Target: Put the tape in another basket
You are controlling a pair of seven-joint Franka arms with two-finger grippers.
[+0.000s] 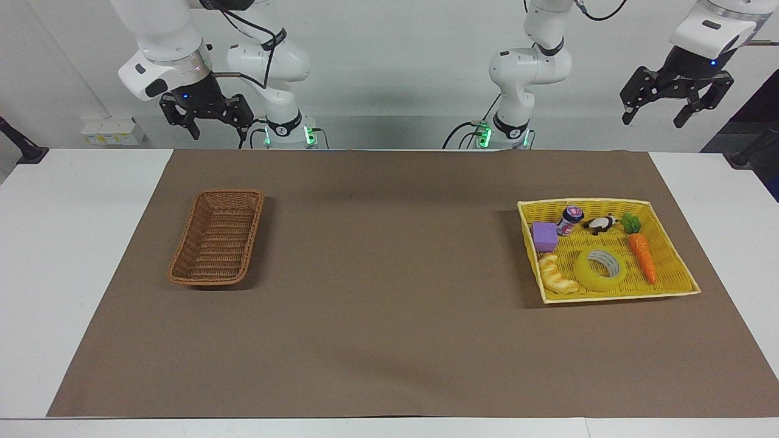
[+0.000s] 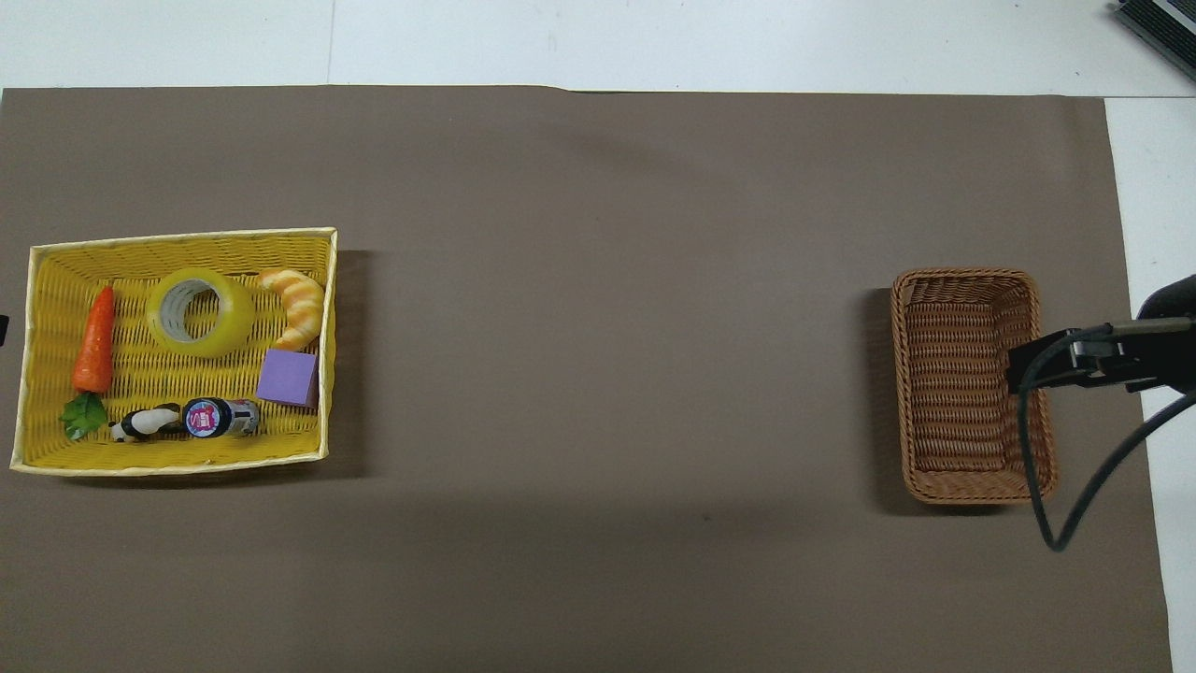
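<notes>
Two Franka arms wait high at the robots' end of the table. The left gripper hangs with fingers spread and nothing between them; the right gripper also holds nothing, its fingers parted just as wide. Only the facing view shows both grippers; from overhead, the right gripper and its cable cross the brown wicker basket.

The tape lies flat in the yellow basket at the left arm's end, between a carrot and a croissant. A purple block, small bottle and panda figure sit nearer the robots. Bare brown mat separates the baskets, well apart.
</notes>
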